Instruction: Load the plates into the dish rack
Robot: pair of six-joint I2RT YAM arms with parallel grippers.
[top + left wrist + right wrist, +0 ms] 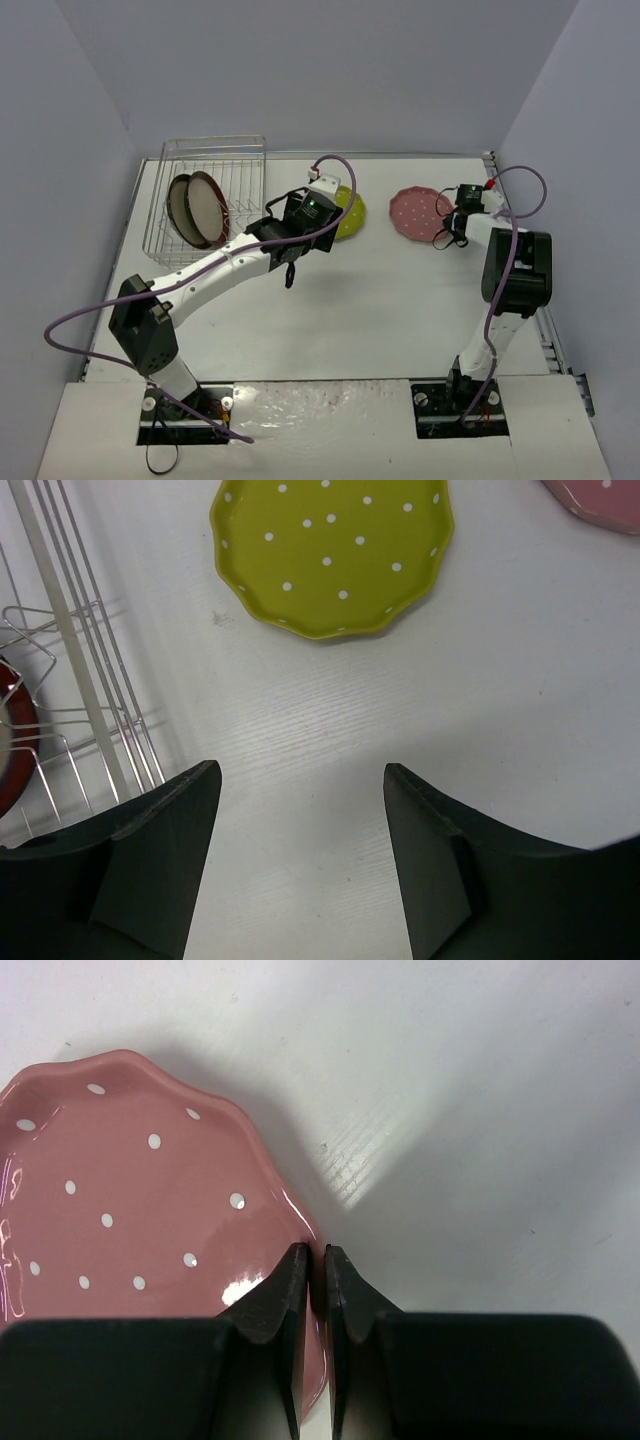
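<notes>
Gently raise the pink plate [130, 1190], flat on the counter [480, 1080], by the rim pinched in the right claw [316, 1256]; tilt upright toward the rack [250, 160]. Hold the spread left claw [300, 770] clear, near the green plate [330, 550].

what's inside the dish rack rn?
In the dish rack, two red-rimmed plates stand on edge toward its left side. They overlap, so much of one is hidden behind the other.

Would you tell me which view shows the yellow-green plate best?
Left wrist view: the yellow-green plate is cut off at the top, dots and scalloped rim clear. Top view: half hidden by the left arm. Right wrist view: absent.
</notes>
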